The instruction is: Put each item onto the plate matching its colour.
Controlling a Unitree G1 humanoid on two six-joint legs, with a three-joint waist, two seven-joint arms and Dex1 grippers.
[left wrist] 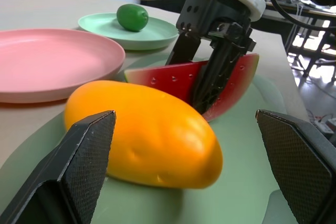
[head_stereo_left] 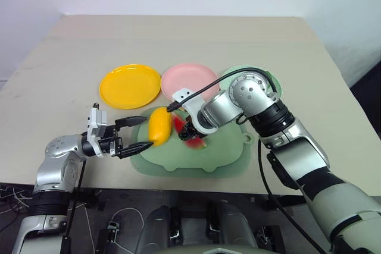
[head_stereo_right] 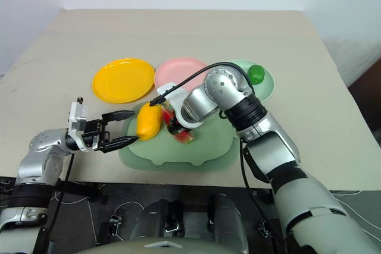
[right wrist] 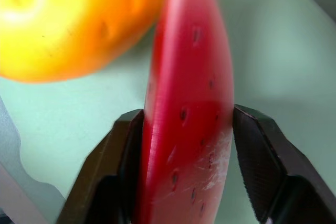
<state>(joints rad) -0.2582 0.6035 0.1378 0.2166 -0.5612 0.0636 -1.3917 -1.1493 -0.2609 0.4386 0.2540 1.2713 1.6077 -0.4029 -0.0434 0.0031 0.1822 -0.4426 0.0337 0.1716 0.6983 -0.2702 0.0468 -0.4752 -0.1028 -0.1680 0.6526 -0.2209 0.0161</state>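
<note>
Tabletop (head_stereo_left: 53, 63), beige and rectangular, carries everything. Biggest thing on it is the pale green pig-shaped mat (head_stereo_left: 220, 159), which lies against the near edge, about midway along it. Behind the mat, toward the middle of the table, three round plates stand in a row parallel to that edge: the yellow-orange plate (head_stereo_left: 130, 85) nearest the left edge, the pink plate (head_stereo_left: 196, 77) touching it or just beside it, and the pale mint green plate (head_stereo_right: 266, 90) next toward the right edge.

On the mat's left part lies the yellow mango (head_stereo_left: 159, 125), oblong, with its length running from the near edge toward the plates. Just beside it, toward the mat's middle, is the red watermelon wedge (left wrist: 168, 78), upright with its green rind down. The green lime (head_stereo_right: 256, 74) already sits on the mint green plate, near its far rim.

The right gripper (right wrist: 181, 145) reaches down onto the mat from the right, and its two black fingers are clamped on the flat red faces of the wedge, one on each side. Whether the wedge is lifted off the mat cannot be told.

The left gripper (head_stereo_left: 138, 132) hangs level at the mat's left rim, pointing at the mango, with its fingers spread wide and holding nothing; the mango lies just in front of the fingertips.
</note>
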